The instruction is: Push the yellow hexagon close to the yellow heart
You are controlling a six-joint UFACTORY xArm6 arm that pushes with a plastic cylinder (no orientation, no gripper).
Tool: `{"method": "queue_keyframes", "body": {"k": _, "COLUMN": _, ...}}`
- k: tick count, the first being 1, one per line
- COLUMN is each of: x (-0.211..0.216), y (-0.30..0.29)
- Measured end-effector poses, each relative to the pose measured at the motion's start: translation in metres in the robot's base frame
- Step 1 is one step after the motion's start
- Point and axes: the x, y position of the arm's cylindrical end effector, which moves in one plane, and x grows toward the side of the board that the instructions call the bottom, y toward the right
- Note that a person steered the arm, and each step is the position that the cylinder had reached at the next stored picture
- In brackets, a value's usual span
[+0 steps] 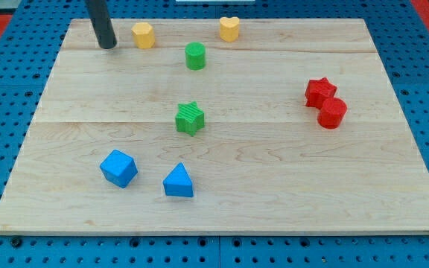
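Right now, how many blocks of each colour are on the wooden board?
Yellow: 2, the yellow hexagon and yellow heart
Green: 2, the green cylinder and green star
Red: 2, the red star and red cylinder
Blue: 2, the blue cube and blue triangle
Total: 8

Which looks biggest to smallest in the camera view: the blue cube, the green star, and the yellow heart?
1. blue cube
2. green star
3. yellow heart

The cube sits nearer the view's bottom and the heart at the top, so nearness may account for the differences.
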Motion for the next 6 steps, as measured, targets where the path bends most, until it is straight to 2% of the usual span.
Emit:
{"method": "queue_keyframes", "body": {"k": 1, "x": -0.02, "y": 0.056}}
{"method": "queue_keyframes", "body": {"k": 2, "x": -0.024, "y": 0.019}}
{"method": "queue_keyframes", "body": {"k": 3, "x": -0.044, "y": 0.076}}
{"method": "queue_keyframes", "body": {"k": 4, "x": -0.052, "y": 0.055}}
{"method": "queue_keyframes", "body": {"k": 5, "x": -0.065, "y": 0.116}}
{"method": "queue_keyframes", "body": {"k": 6, "x": -0.054, "y": 0.155}}
